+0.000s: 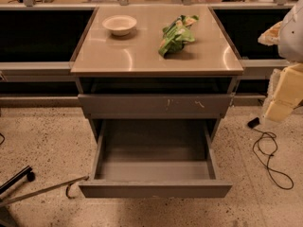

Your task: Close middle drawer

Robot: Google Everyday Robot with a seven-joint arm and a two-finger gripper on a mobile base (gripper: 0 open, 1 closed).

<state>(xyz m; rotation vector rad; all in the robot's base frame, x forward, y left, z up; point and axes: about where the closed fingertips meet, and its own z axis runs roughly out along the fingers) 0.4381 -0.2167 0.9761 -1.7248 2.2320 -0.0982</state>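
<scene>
The wide grey metal middle drawer (155,189) is standing pulled far out from the low grey cabinet, its long bare tray lying open above the speckled floor (42,141). Just above it, a similar grey drawer front with pale scratches (154,105) is sitting nearly flush under the desk (137,56). A small white round bowl (120,24) and a crumpled green bag (176,34) are resting apart on the desk. The cream-coloured claw (283,94) is hanging at the right edge of the view, apart from the cabinet and touching nothing; it is spread wide open. A thin black cable (267,157) is curling on the floor beneath it.
</scene>
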